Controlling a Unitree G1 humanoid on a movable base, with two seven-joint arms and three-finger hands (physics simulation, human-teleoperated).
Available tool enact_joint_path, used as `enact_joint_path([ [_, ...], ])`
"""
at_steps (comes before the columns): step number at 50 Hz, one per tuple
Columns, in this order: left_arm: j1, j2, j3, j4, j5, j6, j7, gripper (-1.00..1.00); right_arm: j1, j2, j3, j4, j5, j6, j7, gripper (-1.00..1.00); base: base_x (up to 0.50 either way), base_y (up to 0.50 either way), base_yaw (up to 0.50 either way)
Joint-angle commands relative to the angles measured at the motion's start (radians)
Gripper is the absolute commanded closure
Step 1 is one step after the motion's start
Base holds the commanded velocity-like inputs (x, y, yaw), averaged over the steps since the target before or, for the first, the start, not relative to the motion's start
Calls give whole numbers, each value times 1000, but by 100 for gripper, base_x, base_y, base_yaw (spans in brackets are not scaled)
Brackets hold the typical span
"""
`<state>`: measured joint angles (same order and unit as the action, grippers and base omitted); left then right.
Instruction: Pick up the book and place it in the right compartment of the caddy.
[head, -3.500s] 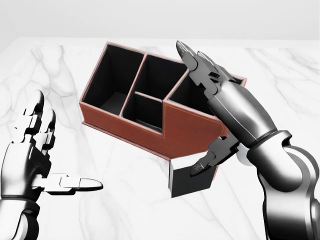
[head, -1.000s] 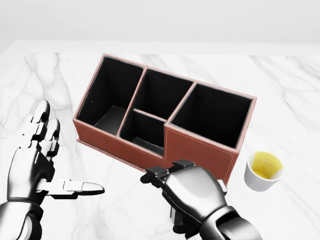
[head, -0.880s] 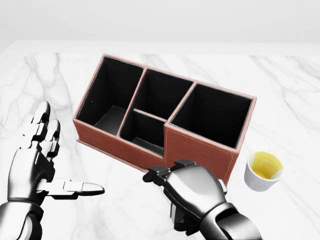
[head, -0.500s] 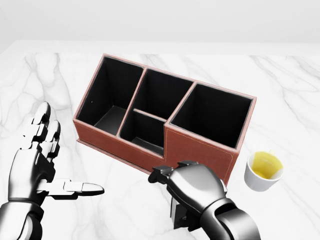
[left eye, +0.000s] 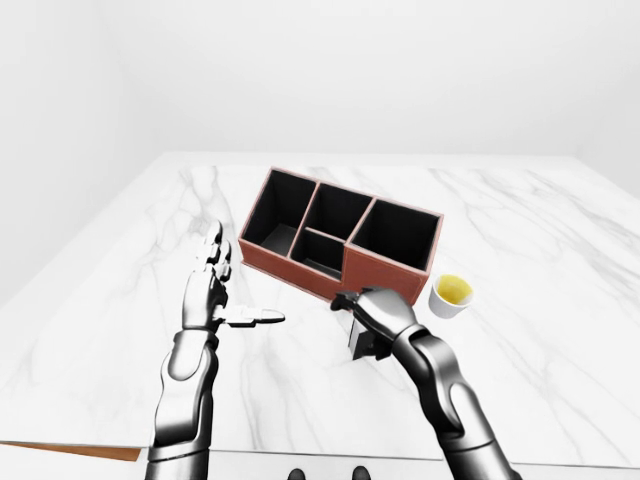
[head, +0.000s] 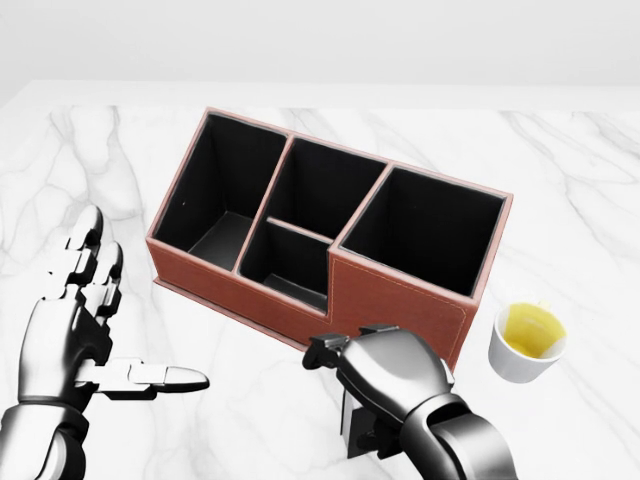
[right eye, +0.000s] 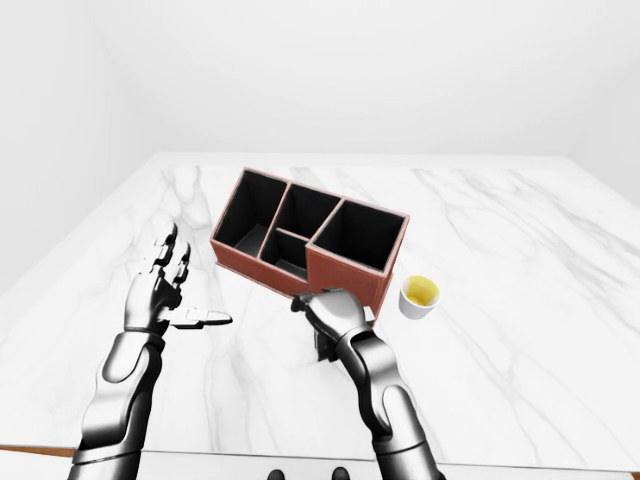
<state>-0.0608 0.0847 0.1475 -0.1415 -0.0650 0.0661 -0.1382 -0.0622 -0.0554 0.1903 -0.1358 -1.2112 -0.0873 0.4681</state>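
The book (head: 356, 432), a dark slab, stands on the white marble desk (head: 580, 180) just below the caddy's lower wall in the head view, near the bottom edge of that view. Only its lower left part shows; the rest is hidden under the right hand (head: 385, 385). The right hand is curled over the top of the book, fingers (head: 325, 352) reaching out over it, not yet gripping the book. The book's base touches the desk.

The caddy (head: 400, 300) is a reddish-brown box with black interior, set at an angle on the desk. It has four compartments: a tall one at the left, two smaller ones in the middle, and a large one at the right (head: 430, 230). All compartments show only black lining.

A white cup (head: 527, 343) with yellow contents stands on the desk just right of the caddy's lower right corner, apart from it.

The left hand (head: 85, 325) hovers above the desk at the left of the head view, fingers spread apart and thumb extended, holding nothing, well apart from the caddy.
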Motion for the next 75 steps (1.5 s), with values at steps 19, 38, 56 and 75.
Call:
enact_joint_path([
  [19,3,1,1,23,0,-21,-7,-100,-17,-5,-5,112,-18,0,-42,-22,0,0,0],
  [38,5,1,2,30,-2,-27,-9,-100,-41,-10,-21,153,-23,0,-58,-22,0,0,0],
  [56,9,2,4,27,-4,-25,-11,-100,-42,-16,-22,177,-54,0,-66,-23,0,0,0],
  [75,12,1,4,24,-8,-26,-15,-100,-61,-19,-34,197,-72,0,-81,-24,0,0,0],
])
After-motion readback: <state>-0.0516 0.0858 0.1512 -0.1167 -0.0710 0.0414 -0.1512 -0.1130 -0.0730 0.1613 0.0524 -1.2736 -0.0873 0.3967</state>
